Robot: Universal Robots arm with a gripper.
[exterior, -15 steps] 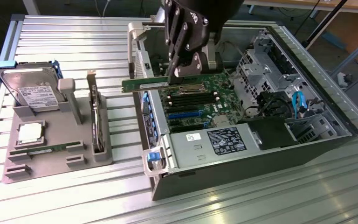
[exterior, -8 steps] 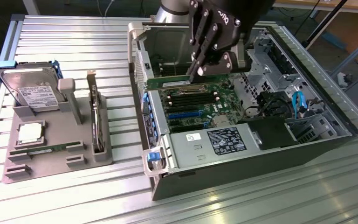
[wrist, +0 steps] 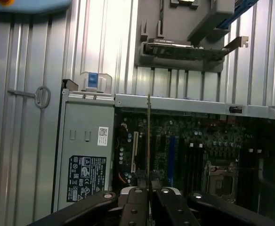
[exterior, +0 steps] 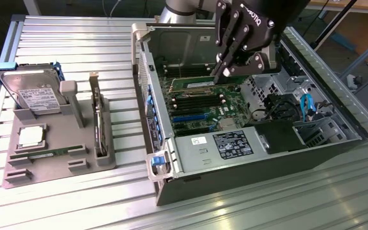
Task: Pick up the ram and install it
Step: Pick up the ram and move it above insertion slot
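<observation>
My gripper [exterior: 221, 74] hangs over the open computer case [exterior: 147, 91], above the motherboard [exterior: 203, 103]. It is shut on the ram [exterior: 197, 85], a long green stick held lengthwise above the case, off to the side of the black memory slots [exterior: 200, 101]. In the wrist view the ram [wrist: 148, 141] appears edge-on as a thin line rising from between my closed fingers [wrist: 136, 200], with the motherboard's slots [wrist: 194, 160] beyond it. A second, similar green stick [exterior: 46, 153] lies flat on the grey holder [exterior: 63, 165] at the exterior view's left.
The grey holder also carries a silver hard drive [exterior: 34, 93], a square processor [exterior: 32, 135] and an upright card [exterior: 98, 122]. Inside the case sit a labelled power supply [exterior: 229, 146], cables and a blue-tabbed drive bay [exterior: 306, 108]. The ribbed metal table [exterior: 267, 201] surrounds everything.
</observation>
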